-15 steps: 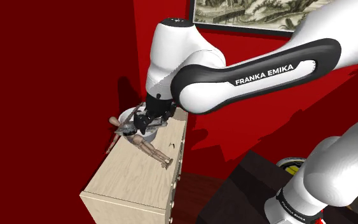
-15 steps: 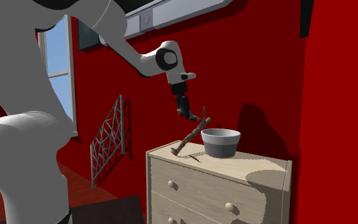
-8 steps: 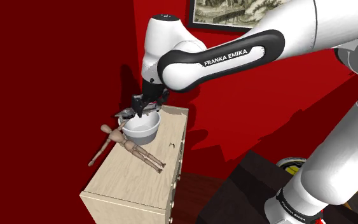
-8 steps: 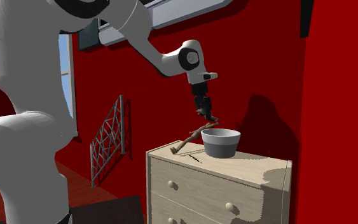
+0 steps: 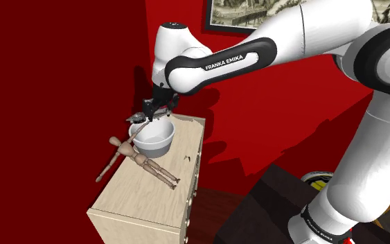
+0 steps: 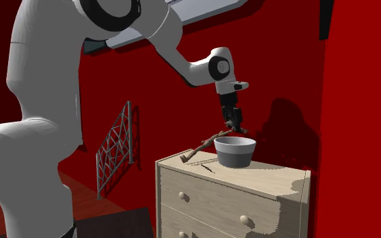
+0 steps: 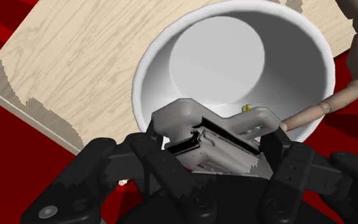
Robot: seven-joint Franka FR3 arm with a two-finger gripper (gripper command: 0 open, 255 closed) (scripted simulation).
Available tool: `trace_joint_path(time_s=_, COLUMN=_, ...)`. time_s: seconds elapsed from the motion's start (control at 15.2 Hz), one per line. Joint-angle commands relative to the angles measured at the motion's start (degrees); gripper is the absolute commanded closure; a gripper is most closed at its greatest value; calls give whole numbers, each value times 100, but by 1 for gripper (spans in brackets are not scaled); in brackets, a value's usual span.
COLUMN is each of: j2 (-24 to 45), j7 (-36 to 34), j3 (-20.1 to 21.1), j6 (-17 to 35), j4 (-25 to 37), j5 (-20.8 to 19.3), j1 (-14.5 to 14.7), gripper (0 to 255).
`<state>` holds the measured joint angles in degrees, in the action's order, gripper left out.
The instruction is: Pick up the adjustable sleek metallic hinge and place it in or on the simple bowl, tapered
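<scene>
The white arm point(image 5: 228, 59), glossy with dark joint bands, reaches over a pale dresser point(image 5: 134, 190) whose top carries a light wood grain. The second exterior view faces the dresser's point(image 6: 250, 179) drawer fronts with their round knobs, which the shoulder view sees nearly edge-on.

On the dresser top stands a smooth, plain whitish-grey bowl point(image 5: 155, 141), round and tapering to a narrower base. The wrist view looks straight down into the bowl point(image 7: 292, 70) and shows its flat circular floor.

A jointed wooden mannequin point(image 5: 148, 165) lies just beside the bowl, and one rod-like limb point(image 7: 323, 107) crosses the bowl's rim in the wrist view.

The hinge point(image 7: 215, 130) is grey and metallic, made of boxy stacked plates (with a small yellowish speck at one edge). The all-black gripper point(image 7: 219, 149) clamps it with a finger on either side. It hangs just above the bowl point(image 6: 235, 154), over the rim on the mannequin's side point(image 5: 139, 118).
</scene>
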<state>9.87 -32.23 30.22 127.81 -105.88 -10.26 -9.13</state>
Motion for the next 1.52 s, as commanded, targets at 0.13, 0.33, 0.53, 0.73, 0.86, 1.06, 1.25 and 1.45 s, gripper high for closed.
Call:
trace_joint_path(time_s=0.13, j2=121, j7=-83, j3=-25, j6=271, j4=-168, j5=-111, j1=23, gripper=255)
trace_joint_path(time_s=0.33, j2=209, j7=-148, j3=-48, j6=474, j4=-298, j5=-195, j1=39, gripper=255)
trace_joint_path(time_s=0.53, j2=271, j7=-193, j3=-66, j6=603, j4=-376, j5=-254, j1=52, gripper=255)
trace_joint_path(time_s=0.73, j2=272, j7=-193, j3=-66, j6=603, j4=-376, j5=-255, j1=53, gripper=255)
trace_joint_path(time_s=0.86, j2=272, j7=-193, j3=-66, j6=603, j4=-376, j5=-255, j1=53, gripper=255)
trace_joint_path(time_s=1.06, j2=273, j7=-193, j3=-67, j6=604, j4=-375, j5=-255, j1=53, gripper=0)
trace_joint_path(time_s=1.25, j2=273, j7=-193, j3=-67, j6=605, j4=-377, j5=-255, j1=53, gripper=0)
trace_joint_path(time_s=1.45, j2=135, j7=-126, j3=-34, j6=464, j4=-352, j5=-149, j1=22, gripper=0)
